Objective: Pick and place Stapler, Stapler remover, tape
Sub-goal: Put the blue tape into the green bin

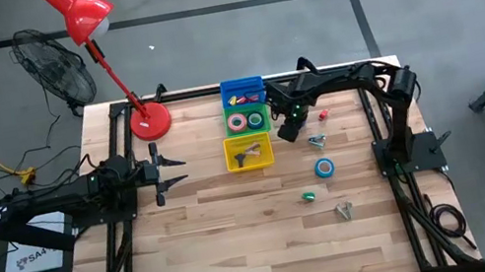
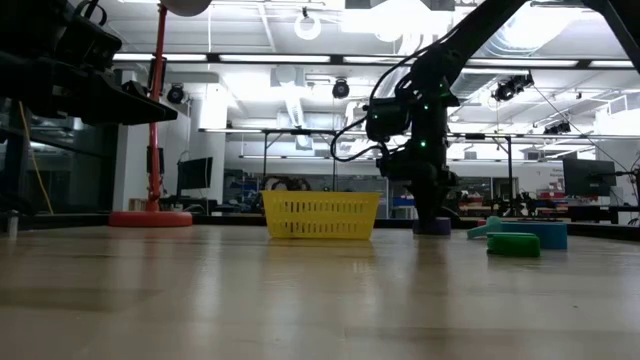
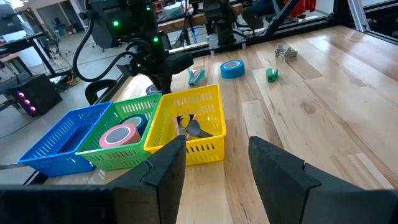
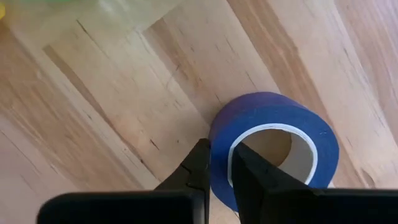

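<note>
A blue-purple tape roll [image 4: 311, 127] lies flat on the wood table, right of the baskets, with my right gripper [image 4: 219, 155] [image 1: 290, 131] shut on it from above. In the low view the roll [image 2: 432, 226] shows under that arm. My left gripper [image 3: 214, 171] [image 1: 168, 169] waits open at the table's left, level, pointing at the yellow basket [image 3: 211, 109]. A second blue tape roll [image 1: 325, 167] lies flat farther toward the near edge. A pink roll [image 3: 119, 135] lies in the green basket [image 3: 140, 106]. A small metal clawed tool [image 1: 343, 209] lies near the table's front right. My right gripper pinches the roll's wall [image 4: 221, 134] on one side of the ring. One finger [image 4: 249, 168] stands inside the open centre and the other finger [image 4: 198, 168] outside. The fingers point down. The roll lies flat with its lower rim on the table.
Blue [image 1: 241, 90], green [image 1: 245, 118] and yellow [image 1: 248, 151] baskets stand in a row at the table's middle back; the yellow one holds a dark tool [image 3: 193, 127]. Small green [image 1: 309, 196], teal [image 1: 316, 140] and red [image 1: 323, 114] pieces lie about. A red lamp [image 1: 150, 120] stands back left.
</note>
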